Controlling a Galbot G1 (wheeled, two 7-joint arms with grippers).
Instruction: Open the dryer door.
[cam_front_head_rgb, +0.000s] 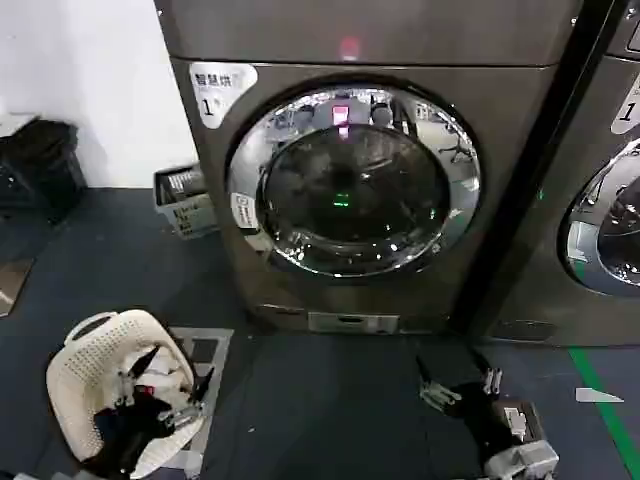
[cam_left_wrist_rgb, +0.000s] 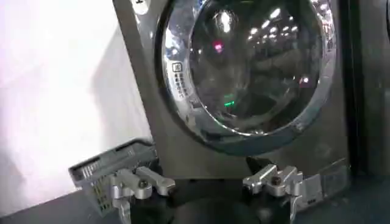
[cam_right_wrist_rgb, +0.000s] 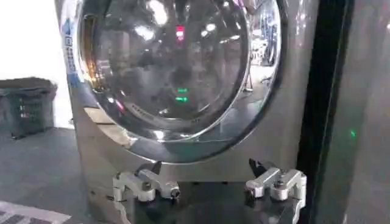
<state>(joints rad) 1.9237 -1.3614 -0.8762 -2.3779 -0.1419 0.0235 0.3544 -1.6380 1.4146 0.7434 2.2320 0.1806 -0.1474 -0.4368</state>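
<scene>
Head view shows the dryer (cam_front_head_rgb: 360, 160) straight ahead, a bronze-grey machine standing on the dark floor (cam_front_head_rgb: 300, 400). Its door (cam_front_head_rgb: 352, 180) is shut flat against the front: a wide chrome rim around dark tinted glass, taking up nearly the whole width of the machine. A small green light and a pink light reflect in the glass. A white label (cam_front_head_rgb: 220, 88) sits on the front panel above and to the left of the door. To the right stands a second machine (cam_front_head_rgb: 600, 200) with its own chrome-ringed door, partly cut off by the picture's edge.

The left gripper (cam_front_head_rgb: 165, 395) hangs low at the robot's left, over a white perforated basket (cam_front_head_rgb: 90, 360) that lies on the floor. Its fingers are spread apart and hold nothing. In the left wrist view the gripper (cam_left_wrist_rgb: 207, 182) points at the lower part of the dryer, well apart from the door (cam_left_wrist_rgb: 256, 67), with a grey crate (cam_left_wrist_rgb: 103, 167) beside the machine near the white wall (cam_left_wrist_rgb: 61, 91).

The right gripper (cam_front_head_rgb: 455, 390) hangs low at the robot's right, in front of the dryer's base and clear of it. Its fingers are also spread, with nothing between them. In the right wrist view the gripper (cam_right_wrist_rgb: 210, 182) faces the machine below the door (cam_right_wrist_rgb: 170, 73), not touching it. A dark bin (cam_right_wrist_rgb: 27, 106) stands on the floor off to the side, by the wall.
</scene>
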